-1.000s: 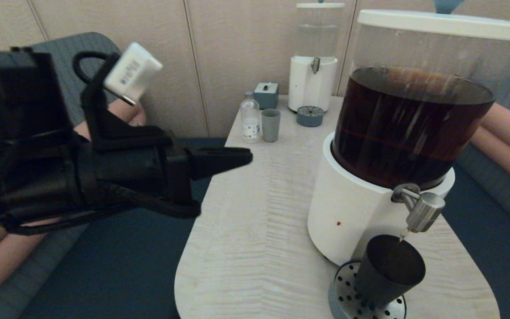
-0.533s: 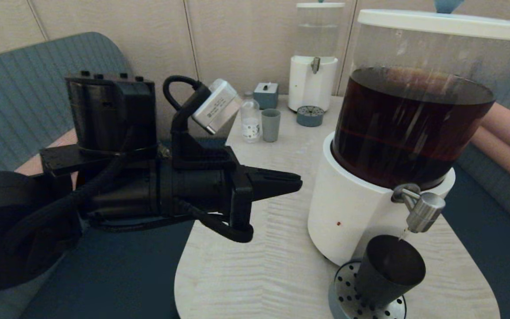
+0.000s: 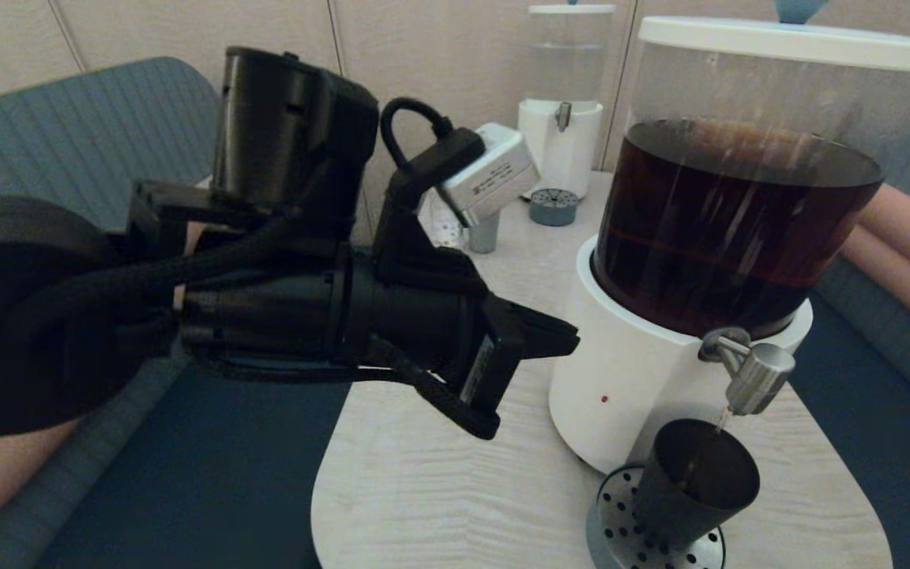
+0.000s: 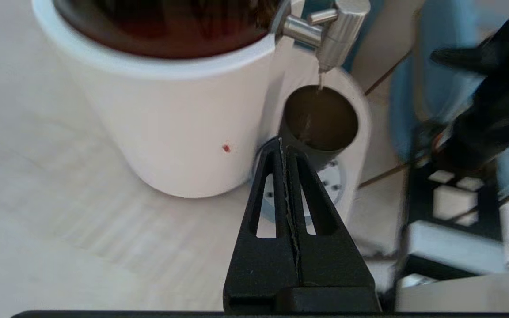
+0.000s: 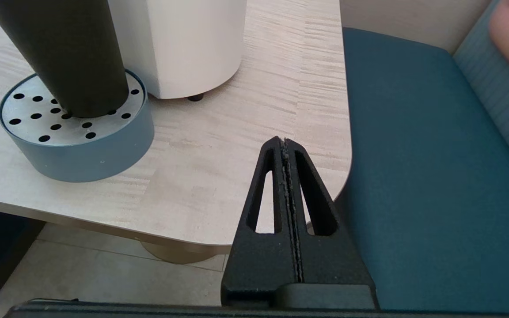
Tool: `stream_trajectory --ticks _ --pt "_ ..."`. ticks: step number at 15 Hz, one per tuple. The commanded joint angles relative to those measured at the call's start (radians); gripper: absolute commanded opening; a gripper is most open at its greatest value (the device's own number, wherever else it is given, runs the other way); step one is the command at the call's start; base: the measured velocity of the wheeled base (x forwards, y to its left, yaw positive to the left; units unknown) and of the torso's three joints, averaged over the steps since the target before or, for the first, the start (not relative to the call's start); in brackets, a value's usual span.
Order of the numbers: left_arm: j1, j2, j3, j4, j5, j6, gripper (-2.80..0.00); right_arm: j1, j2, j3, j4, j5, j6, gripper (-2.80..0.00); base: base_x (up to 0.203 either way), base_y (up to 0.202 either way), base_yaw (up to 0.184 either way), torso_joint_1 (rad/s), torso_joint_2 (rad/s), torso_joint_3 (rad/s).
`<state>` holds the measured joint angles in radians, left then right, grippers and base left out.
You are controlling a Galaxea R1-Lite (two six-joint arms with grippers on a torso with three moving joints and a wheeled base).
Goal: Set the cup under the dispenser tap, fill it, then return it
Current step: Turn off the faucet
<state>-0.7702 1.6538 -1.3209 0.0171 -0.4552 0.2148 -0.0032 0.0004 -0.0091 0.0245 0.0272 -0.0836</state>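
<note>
Your black cup [image 3: 696, 482] stands on the round drip tray [image 3: 621, 537] with holes, right under the steel tap [image 3: 751, 375] of the big drink tank [image 3: 727, 213]. A thin stream of brown drink runs from the tap into the cup. The cup leans a little in the head view.

Your left gripper [image 3: 562, 341] hangs over the table [image 3: 455, 474], to the left of the tank's white base. Its fingers are pressed tight together and hold nothing. It points toward the white base and is near it. You cannot tell if it touches. Nothing sits between the gripper and the cup.

Your right gripper [image 5: 283, 143] is pressed together too, with nothing in it. It waits low by the table's edge, near the blue seat [image 5: 435, 176].

At the far end of the table you can see a small water tank [image 3: 562, 103], its little drip tray [image 3: 554, 207] and a grey cup [image 3: 485, 235], partly hidden by the left arm.
</note>
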Motion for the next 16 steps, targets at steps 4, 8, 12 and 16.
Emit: stream_trajectory --ticks 4,8,12,16 --pt "-0.099 0.152 -0.233 0.263 0.157 0.237 -2.80 0.000 -0.002 0.000 0.000 0.000 -0.001 -2.80 0.000 0.000 0.000 0.000 0.00 0.000" --pt "-0.155 0.259 -0.356 0.266 0.221 0.268 -2.80 0.000 -0.001 0.000 0.000 0.000 -0.001 -2.80 0.000 0.000 0.000 0.000 0.00 0.000" --pt "-0.214 0.310 -0.426 0.267 0.251 0.269 -2.80 0.000 0.000 0.000 0.000 0.000 -0.001 -2.80 0.000 0.000 0.000 0.000 0.00 0.000" --pt "-0.240 0.333 -0.461 0.265 0.271 0.268 -2.80 0.000 0.000 0.000 0.000 0.000 -0.001 -2.80 0.000 0.000 0.000 0.000 0.00 0.000"
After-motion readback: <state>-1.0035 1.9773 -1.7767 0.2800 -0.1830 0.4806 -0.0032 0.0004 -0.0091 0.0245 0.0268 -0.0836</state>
